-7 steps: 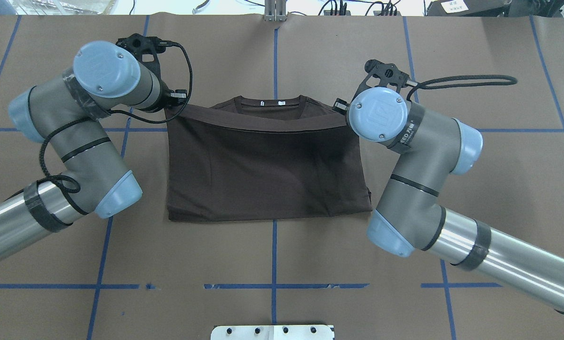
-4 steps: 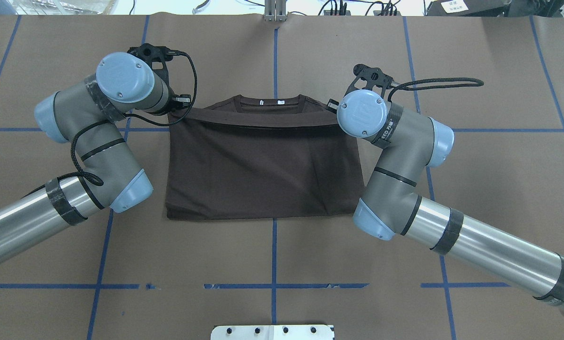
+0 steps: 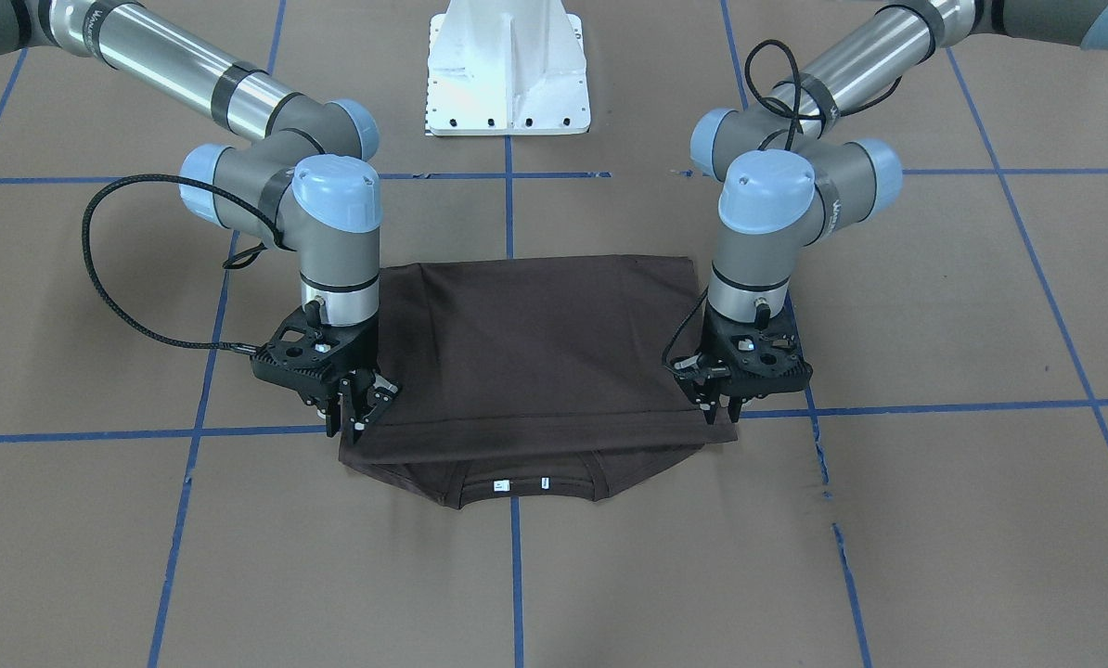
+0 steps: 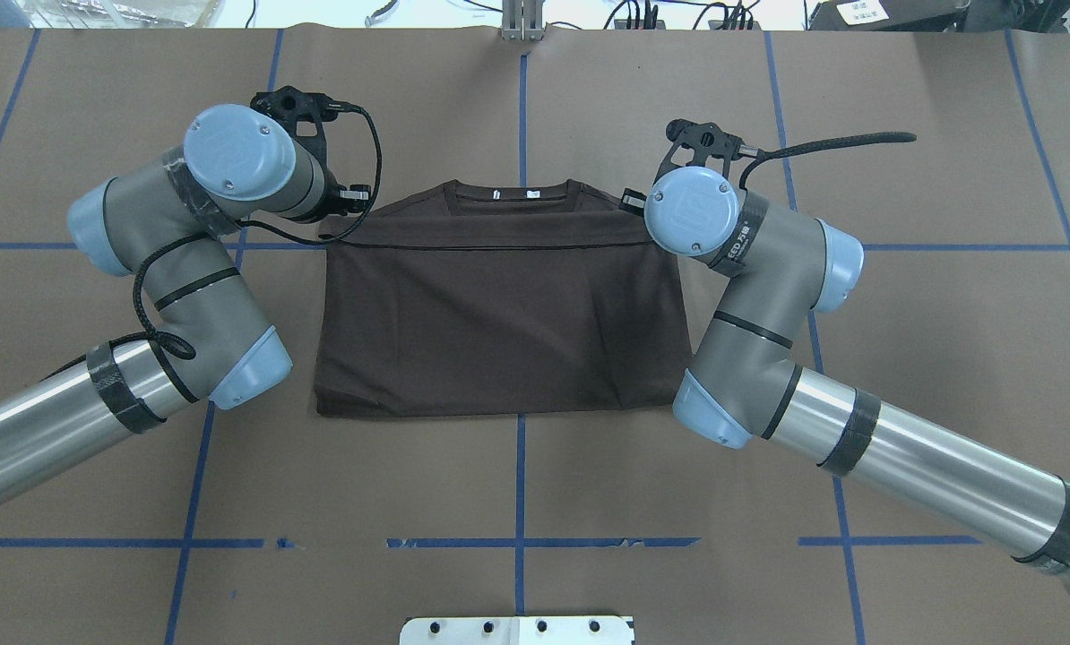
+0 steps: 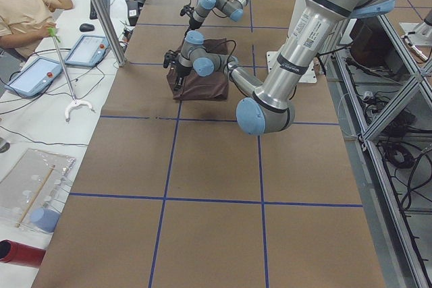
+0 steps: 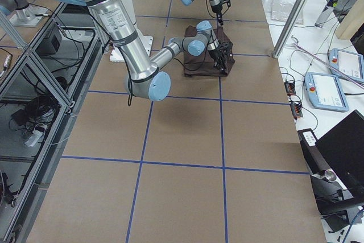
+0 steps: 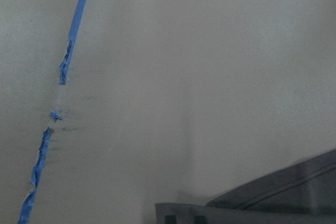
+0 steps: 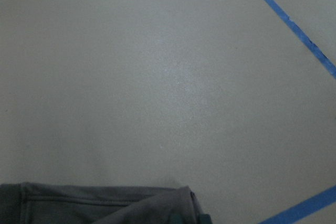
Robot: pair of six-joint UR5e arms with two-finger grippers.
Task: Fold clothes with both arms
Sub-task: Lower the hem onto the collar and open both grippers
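The dark brown T-shirt (image 3: 535, 353) lies on the brown table, its lower half folded up over the chest so the fold's edge crosses just below the collar (image 4: 513, 193) and its white neck tags. In the front-facing view my left gripper (image 3: 721, 408) points down over the folded layer's corner on the view's right, fingers slightly apart and open. My right gripper (image 3: 361, 413) stands at the opposite corner, fingers spread and open. From overhead the T-shirt (image 4: 499, 322) shows, but each wrist hides its gripper. Both wrist views catch only a strip of cloth (image 7: 273, 198) at the bottom.
The white pedestal base (image 3: 508, 74) stands behind the shirt. Blue tape lines (image 4: 519, 542) grid the brown table cover. A seated person (image 5: 23, 5) and tablets (image 5: 84, 48) are at a side desk alongside the table.
Both wrists moved down towards the shirt. The folded edge, held up as a thick band before, now lies flat as a thin line below the collar.
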